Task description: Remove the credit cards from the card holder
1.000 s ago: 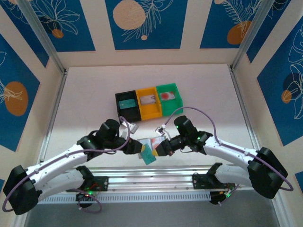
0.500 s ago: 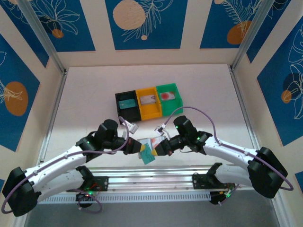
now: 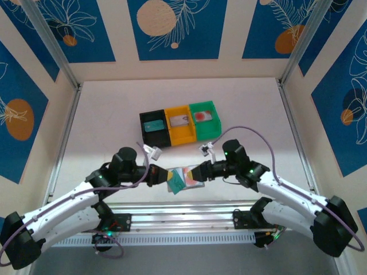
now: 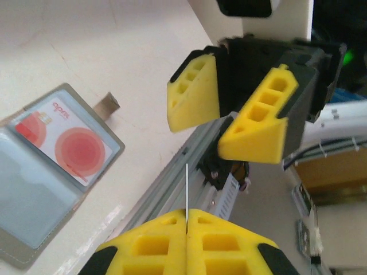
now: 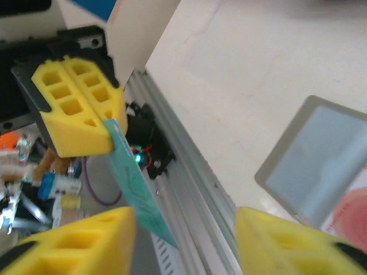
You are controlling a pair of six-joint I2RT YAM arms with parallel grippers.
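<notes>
One thin teal credit card (image 5: pixel 136 186), flat grey card holder (image 4: pixel 40 200)

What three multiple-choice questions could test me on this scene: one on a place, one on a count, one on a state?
1. Where does the card holder lie?
A) on the table
B) in the orange bin
C) in the green bin

2. How many bins stand in the row?
A) two
B) three
C) five

3. What is the left gripper doing?
A) standing open
B) shut on a teal card
C) shut on the card holder

Answers:
1 A: it lies open, flat on the table.
2 B: one black, one orange, one green.
3 B: the card sticks out from between its closed yellow pads.
</notes>
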